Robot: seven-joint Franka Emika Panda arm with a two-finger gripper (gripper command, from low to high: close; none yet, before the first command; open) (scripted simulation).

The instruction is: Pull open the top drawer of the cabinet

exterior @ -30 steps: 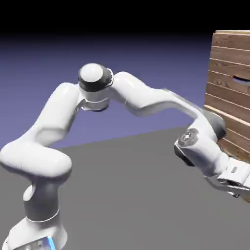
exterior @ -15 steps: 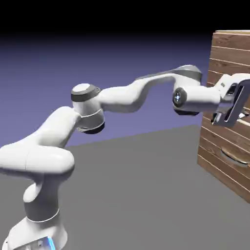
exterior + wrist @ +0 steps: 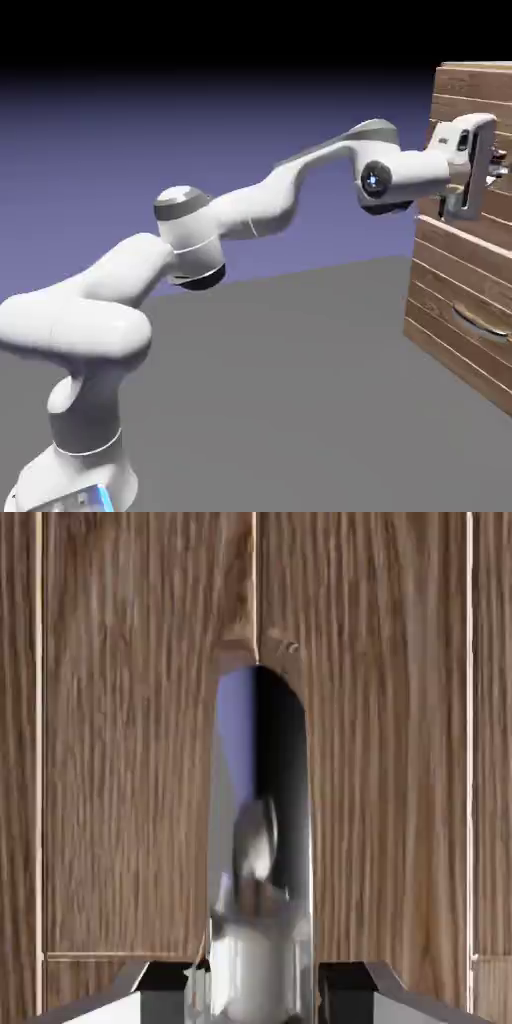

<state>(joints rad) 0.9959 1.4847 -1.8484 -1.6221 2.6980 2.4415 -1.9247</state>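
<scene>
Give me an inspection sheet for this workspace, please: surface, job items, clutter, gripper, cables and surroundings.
Surface: grey table, bare where visible.
Job's things: cabinet of brown planks at the exterior view's right; top drawer fills the hand view, its slot handle shiny and dead ahead; lower drawer below.
Clutter: nothing seen.
Gripper: gripper at the top drawer's front, level with its handle; fingers flank the slot; grip state unclear.
Cables: nothing seen.
Surroundings: plain blue-violet backdrop.
</scene>
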